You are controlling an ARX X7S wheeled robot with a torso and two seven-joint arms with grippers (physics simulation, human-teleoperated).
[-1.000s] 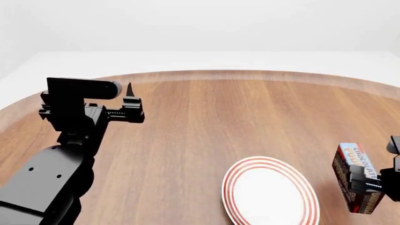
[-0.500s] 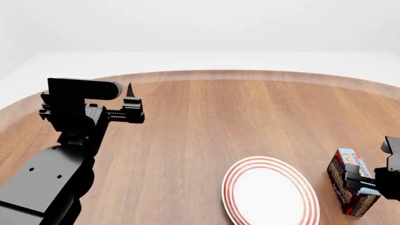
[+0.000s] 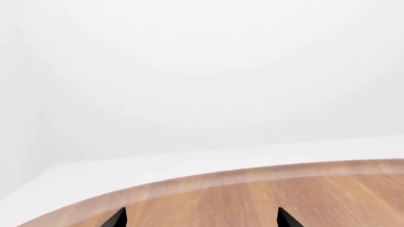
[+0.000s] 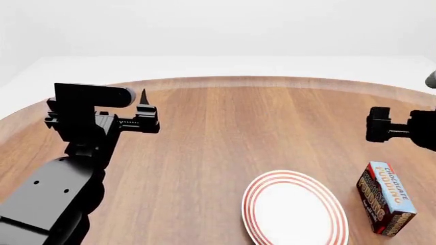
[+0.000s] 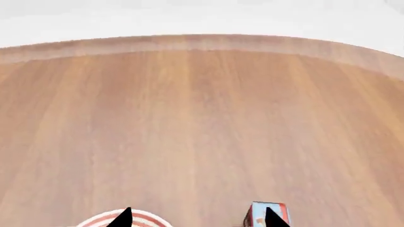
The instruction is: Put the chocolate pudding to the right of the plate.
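The chocolate pudding, a brown carton with a blue top, rests on the table just right of the plate, a white round plate with red rings. My right gripper is open and empty, raised above and behind the carton, apart from it. In the right wrist view its fingertips stand wide apart, with the plate's rim and the carton's blue top below them. My left gripper is open and empty, held above the table's far left; its right-wrist-style view shows only table edge.
The round wooden table has its curved far edge against a white floor. The left arm's black body fills the near left corner.
The right gripper has let go of the pudding and lifted up and back from it. The carton now rests on the table right of the plate. The left arm barely moved.
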